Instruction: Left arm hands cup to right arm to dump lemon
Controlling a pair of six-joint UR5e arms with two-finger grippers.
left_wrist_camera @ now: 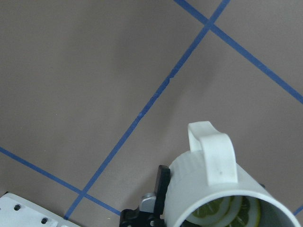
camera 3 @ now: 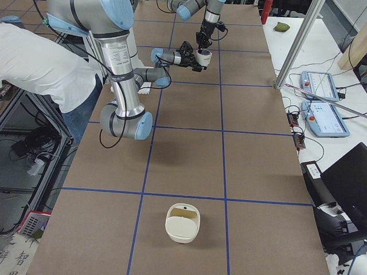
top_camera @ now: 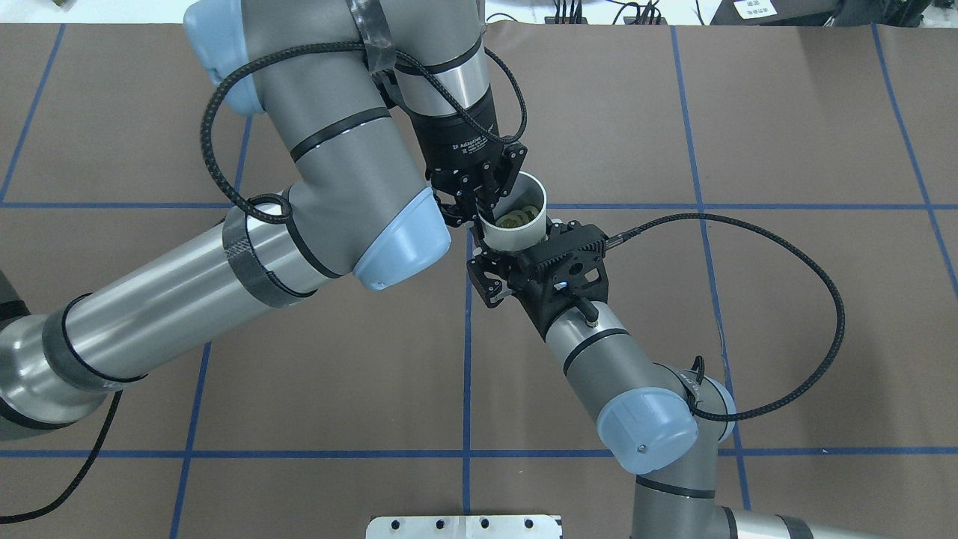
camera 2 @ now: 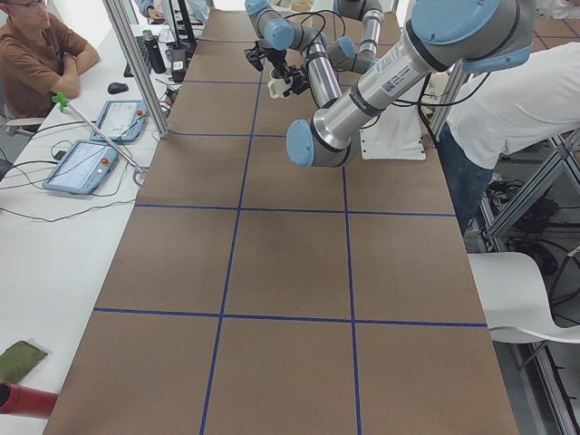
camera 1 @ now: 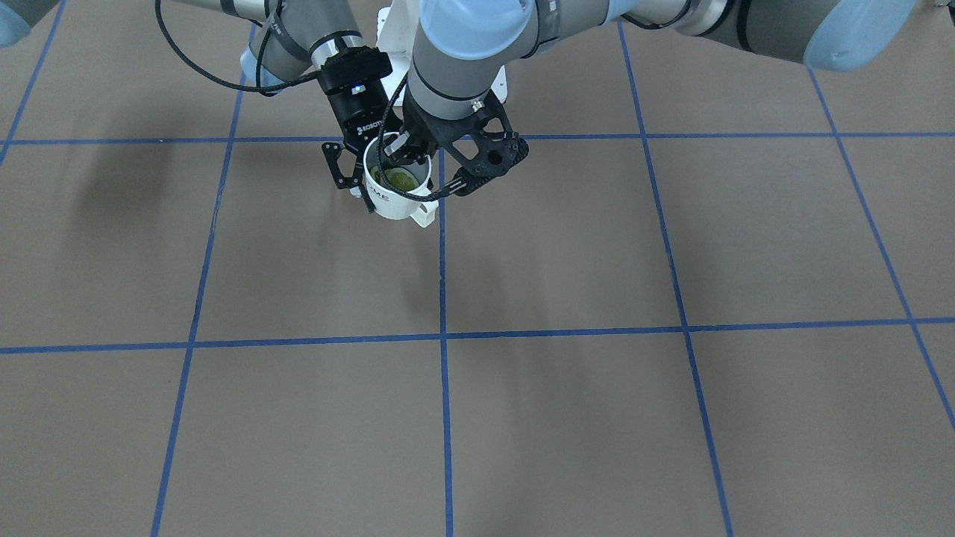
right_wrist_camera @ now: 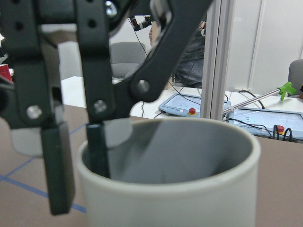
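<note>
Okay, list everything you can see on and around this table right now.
cup: one, white, held off the table where the two grippers meet
lemon: slices, yellow-green, inside the cup
tub: one, cream, on the table's end at the robot's right
table: one, brown, blue grid lines
seated person: one, brown shirt, at the side bench
standing person: one, white shirt, beside the robot
left gripper: one, black, clamped on the cup's rim
right gripper: one, black, at the cup's body, grip unclear
</note>
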